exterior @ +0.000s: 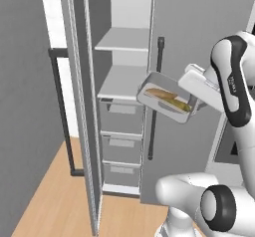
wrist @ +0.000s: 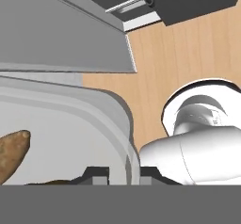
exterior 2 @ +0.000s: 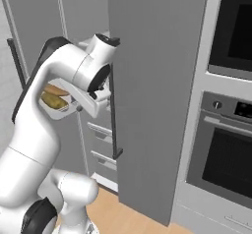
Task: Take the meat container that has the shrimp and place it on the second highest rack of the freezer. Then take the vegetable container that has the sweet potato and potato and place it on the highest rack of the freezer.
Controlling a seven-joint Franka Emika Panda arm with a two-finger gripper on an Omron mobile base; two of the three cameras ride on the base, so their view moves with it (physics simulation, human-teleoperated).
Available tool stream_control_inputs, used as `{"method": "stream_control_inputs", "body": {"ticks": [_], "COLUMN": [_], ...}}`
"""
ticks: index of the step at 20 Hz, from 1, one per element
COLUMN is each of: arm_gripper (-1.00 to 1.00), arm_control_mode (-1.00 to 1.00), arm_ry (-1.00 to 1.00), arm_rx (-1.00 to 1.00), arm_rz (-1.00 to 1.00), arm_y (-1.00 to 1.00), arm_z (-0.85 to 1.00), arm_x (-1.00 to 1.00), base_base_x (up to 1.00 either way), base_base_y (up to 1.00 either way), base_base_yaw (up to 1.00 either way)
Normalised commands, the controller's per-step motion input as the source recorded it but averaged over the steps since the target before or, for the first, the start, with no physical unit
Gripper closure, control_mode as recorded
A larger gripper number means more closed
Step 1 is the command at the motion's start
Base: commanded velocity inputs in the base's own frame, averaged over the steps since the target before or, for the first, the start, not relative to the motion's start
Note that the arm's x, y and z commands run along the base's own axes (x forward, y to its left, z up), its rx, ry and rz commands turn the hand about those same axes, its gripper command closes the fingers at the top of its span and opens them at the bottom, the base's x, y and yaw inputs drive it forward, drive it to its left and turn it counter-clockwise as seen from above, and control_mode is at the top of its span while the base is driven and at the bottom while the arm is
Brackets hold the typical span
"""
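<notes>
Vegetable container (exterior: 167, 101) held aloft, tilted, just outside the open freezer (exterior: 124, 91), level with its lower open shelf. Fingers (wrist: 96, 175) clamp the tray's rim, one inside, one outside. Sweet potato and potato (exterior: 167, 98) lie inside, one of them right beside the inner finger.

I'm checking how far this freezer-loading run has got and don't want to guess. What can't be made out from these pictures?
- Meat container: whether it sits on the second highest rack; the vegetable container covers part of that shelf in the left base view, the arm in the right.
- Tool: its grip on the tray rim, cut by the hand view's bottom edge.
- Sweet potato and potato: which lump is which; too small.
- Freezer: its top, cut off.
</notes>
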Motion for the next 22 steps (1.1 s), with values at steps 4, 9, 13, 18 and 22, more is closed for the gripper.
{"method": "stream_control_inputs", "body": {"ticks": [4,9,13,18,22], "arm_gripper": [1.00,1.00,1.00,1.00,1.00], "arm_control_mode": [1.00,1.00,1.00,1.00,1.00], "arm_ry": [0.00,0.00,0.00,0.00,0.00], "arm_rx": [0.00,0.00,0.00,0.00,0.00], "arm_rz": [0.00,0.00,0.00,0.00,0.00], "arm_y": [0.00,0.00,0.00,0.00,0.00], "arm_z": [0.00,0.00,0.00,0.00,0.00], "arm_x": [0.00,0.00,0.00,0.00,0.00], "base_base_x": [0.37,0.57,0.59,0.62,0.06], "base_base_y": [0.33,0.48,0.09,0.08,0.54], "base_base_yaw": [-0.17,-0.15,-0.17,-0.13,-0.06]}}
